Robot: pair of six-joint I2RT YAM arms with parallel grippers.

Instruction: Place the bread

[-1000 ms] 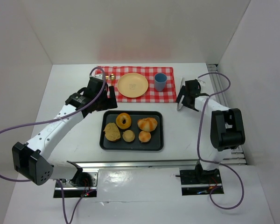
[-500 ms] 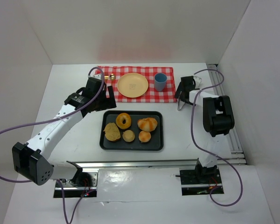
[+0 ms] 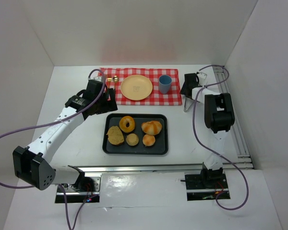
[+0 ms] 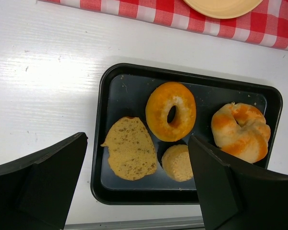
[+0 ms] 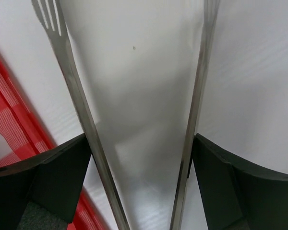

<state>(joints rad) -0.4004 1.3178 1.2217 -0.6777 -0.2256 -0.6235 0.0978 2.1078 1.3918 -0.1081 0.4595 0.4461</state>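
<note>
**Overhead view.** The bread sits in the black rectangular tray [image 3: 161, 146] on the white table, just in front of the red-and-white checked cloth [image 3: 173, 98]. There are five pieces:
- a golden ring-shaped bread [image 3: 127, 124]
- a knotted orange-and-cream roll [image 3: 151, 127]
- a flat brown half-bun [image 3: 115, 135]
- a small pale round bun [image 3: 132, 140]
- a small orange round bun [image 3: 149, 140]

The round pale-yellow plate [image 3: 136, 87], probably where the bread goes, stands on the cloth beside a blue cup [image 3: 164, 84].

**Grippers.** Your left gripper [image 3: 109, 99] hovers at the tray's far left corner, its jaws spread wide with nothing between them. Your right gripper [image 3: 188, 88] is beside the cloth's right edge, well apart from the tray. Its jaws stand wide and bear on the outer sides of the long steel tongs [image 3: 186, 104].

**Handling (judgement).** Treat each piece as light, soft and easily crushed. The crusts look dry, so slipping is unlikely. Take a piece across its width, low on its sides, with gentle pressure. The ring also offers its band as a hold.

**Views compared.**
- **Left wrist:** this view shows the half-bun's porous cut face and the ring's open hole, but the small orange bun is hidden behind the right-hand finger.
- **Right wrist:** only this view shows the tongs' two arms splayed, their toothed tips, and each finger against an arm. It shows no bread.
- **Overhead:** only this view relates the tongs, tray and plate.
</note>
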